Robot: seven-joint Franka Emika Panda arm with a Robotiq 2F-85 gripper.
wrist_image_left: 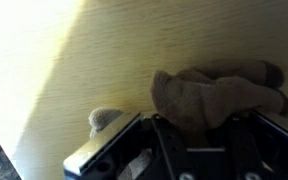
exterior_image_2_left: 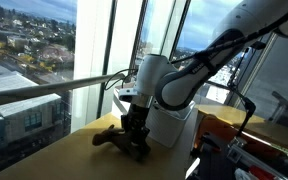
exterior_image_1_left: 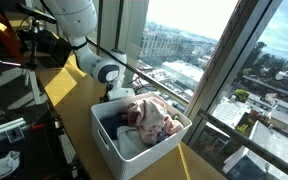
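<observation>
Brown plush toy lies on wooden tabletop right under your gripper. In wrist view, long axis runs 9-to-3, bulk toward 2 o'clock. Jaws straddle near end; whether they pinch it, cannot tell. White laundry bin just beside.

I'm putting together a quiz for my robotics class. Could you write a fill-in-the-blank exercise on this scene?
The gripper is down over a ____ plush toy on the table.
The bin of laundry beside it is ____ in colour.
The table is made of pale ____.
Missing words: brown; white; wood.
</observation>
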